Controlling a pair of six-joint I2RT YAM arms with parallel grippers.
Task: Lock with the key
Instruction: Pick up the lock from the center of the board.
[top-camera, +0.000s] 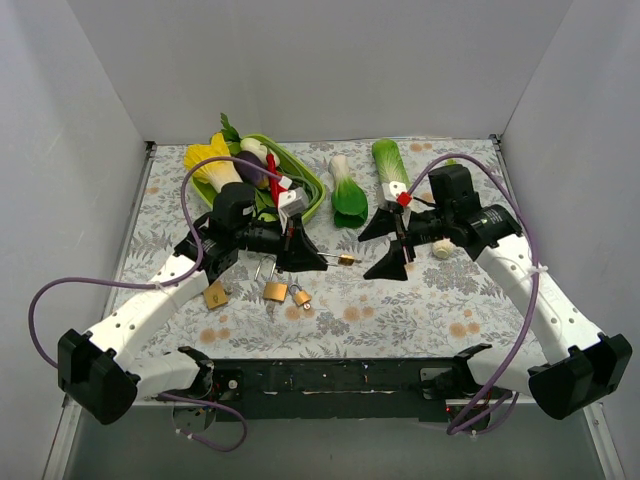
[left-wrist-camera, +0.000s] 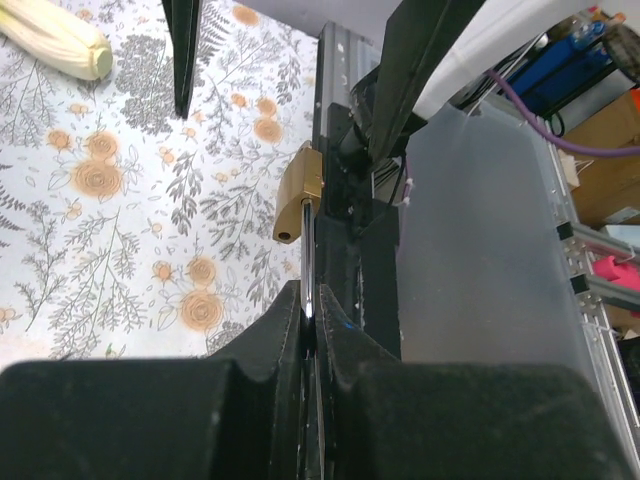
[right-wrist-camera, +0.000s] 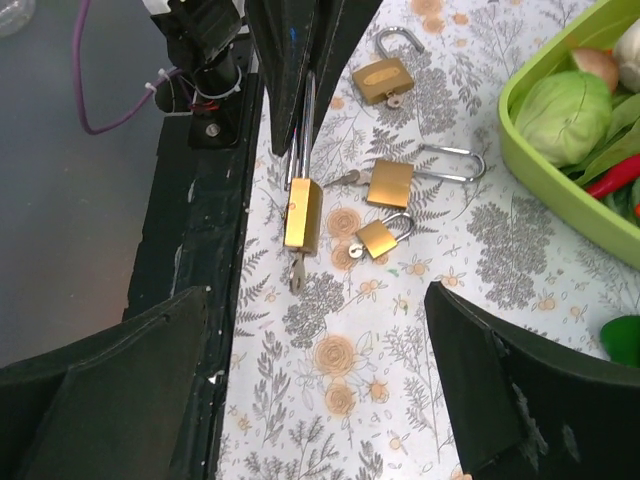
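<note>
**Left holds the padlock out, key in; right stands empty**
Your left fingers are clenched on the shackle, carrying the padlock in the air on the near side of the tray, clear of the tabletop. The brass body points toward your other arm, and that grip seems chosen to leave the key in the keyhole end bare and reachable. Your right fingers gape wide on either side of that end and grasp nothing. They look lined up to pinch the key head and turn it. You cannot tell from here whether the shackle is seated. Three spare locks lie nearer than the tray, below the held one, so keep the work lifted off them.
</note>
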